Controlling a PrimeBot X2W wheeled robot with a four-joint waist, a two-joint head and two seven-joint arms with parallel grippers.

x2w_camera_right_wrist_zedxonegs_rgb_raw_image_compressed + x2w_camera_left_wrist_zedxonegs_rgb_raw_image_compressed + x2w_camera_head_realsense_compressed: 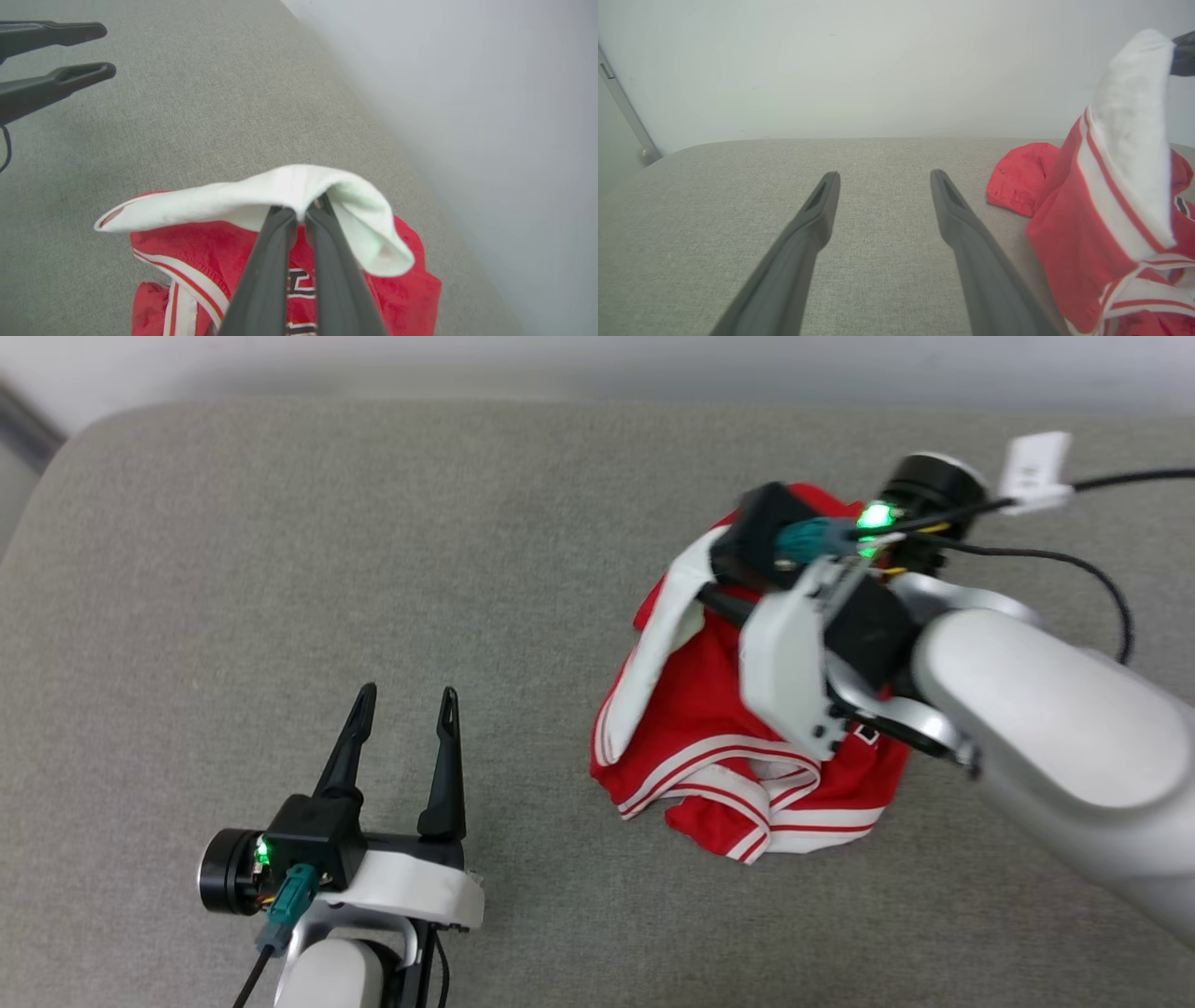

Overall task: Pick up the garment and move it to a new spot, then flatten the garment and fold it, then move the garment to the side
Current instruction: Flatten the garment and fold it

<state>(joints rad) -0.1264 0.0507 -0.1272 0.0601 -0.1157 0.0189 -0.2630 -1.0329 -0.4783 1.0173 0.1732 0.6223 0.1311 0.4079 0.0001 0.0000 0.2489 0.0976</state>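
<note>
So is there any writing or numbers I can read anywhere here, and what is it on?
Nothing reads clearly.
Black-and-white lettering on the red garment: mostly hidden behind the right hand's fingers, unreadable.
White tag on a cable: too blurred to tell whether it carries print.

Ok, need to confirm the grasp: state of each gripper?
Left gripper: open, empty.
Right gripper: shut on the red jersey T-shirt with white sleeves.
</note>
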